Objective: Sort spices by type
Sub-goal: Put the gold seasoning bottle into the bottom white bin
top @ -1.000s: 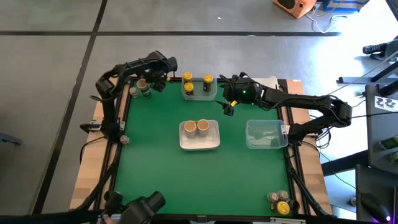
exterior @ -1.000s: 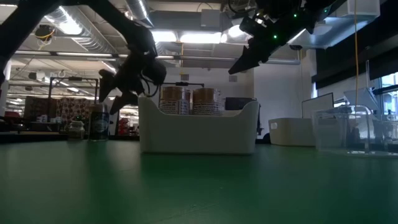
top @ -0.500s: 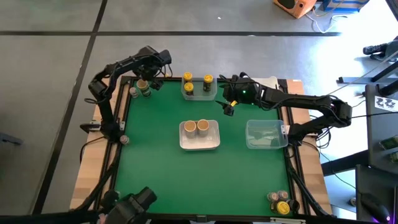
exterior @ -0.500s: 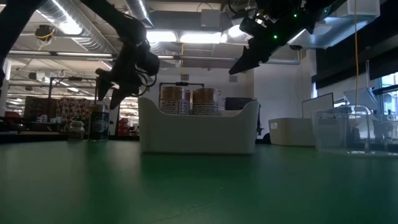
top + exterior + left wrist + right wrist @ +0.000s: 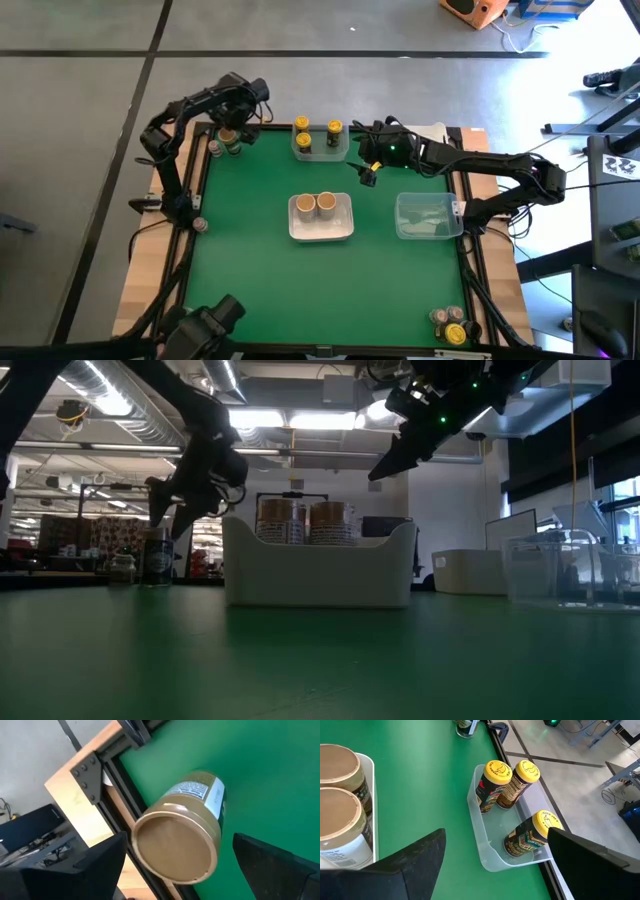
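High view: near us, we are seeing unsorted jars (image 5: 449, 324) waiting at the table's corner. Centrally, two tan-capped jars (image 5: 317, 204) are sitting in a white tub (image 5: 321, 230); farther, three yellow-capped jars (image 5: 318, 131) are occupying a clear tub (image 5: 322, 152). Our left gripper (image 5: 175, 865), fingers spread, is straddling a tan-capped jar (image 5: 180, 835); the right gripper (image 5: 492, 865) is hovering released.

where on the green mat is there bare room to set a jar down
Free: the wide green mat in front of the white tub with two tan-capped jars, and the strip left of it. Crowded: the far edge by the clear tub of yellow-capped jars, the left gripper's corner, and the near-right jar cluster.
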Motion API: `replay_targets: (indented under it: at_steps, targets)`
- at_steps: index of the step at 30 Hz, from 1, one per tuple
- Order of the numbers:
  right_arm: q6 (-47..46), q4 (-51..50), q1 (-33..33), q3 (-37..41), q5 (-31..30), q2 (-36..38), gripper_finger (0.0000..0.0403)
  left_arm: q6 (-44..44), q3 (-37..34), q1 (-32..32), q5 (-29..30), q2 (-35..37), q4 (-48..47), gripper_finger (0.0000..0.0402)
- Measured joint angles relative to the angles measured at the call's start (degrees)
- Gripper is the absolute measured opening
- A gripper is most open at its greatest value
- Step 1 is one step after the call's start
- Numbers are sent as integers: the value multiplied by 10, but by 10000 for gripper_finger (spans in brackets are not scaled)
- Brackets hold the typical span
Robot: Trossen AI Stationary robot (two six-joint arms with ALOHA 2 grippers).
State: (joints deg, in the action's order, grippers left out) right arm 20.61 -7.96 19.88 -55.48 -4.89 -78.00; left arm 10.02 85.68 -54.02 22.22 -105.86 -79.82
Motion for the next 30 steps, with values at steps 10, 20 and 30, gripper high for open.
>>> replay_targets:
  at_steps: [10,20,30]
  targets:
    - [0,0,0,0,0,0,348,-12,-60,-5,-21,0,57,345]
    - [0,1,0,0,0,0,348,-13,-99,-5,-26,0,104,345]
    - [0,1,0,0,0,0,348,-18,-102,-3,-27,0,108,279]
